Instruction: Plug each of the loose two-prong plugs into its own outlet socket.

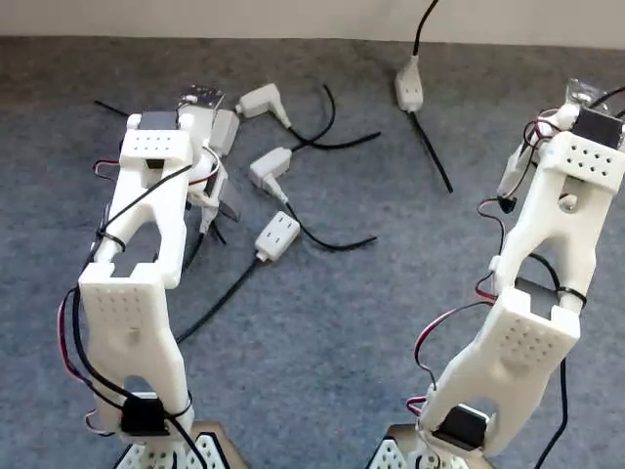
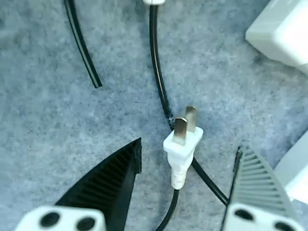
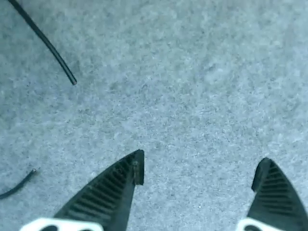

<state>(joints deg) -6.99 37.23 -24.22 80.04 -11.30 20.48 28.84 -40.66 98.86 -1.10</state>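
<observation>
Between the spread jaws of the left end effector, a white two-prong plug lies flat on the grey felt worktop. Its prongs point away from the wrist and a black cord crosses beneath it; nothing is gripped yet. I judge the step in hand to be a later pick. The jaws stand either side of the plug body, so the next move calls for a short descent and a close on the body, not the prongs, keeping the cord out of the pinch. The right end effector hangs open over bare felt, well apart from the plugs, holding nothing. As for receptacles, the outlet socket near the middle of the worktop shows its slots with nothing plugged in. A white cord end lies beyond it, and I cannot tell whether that is a plug or a socket
</observation>
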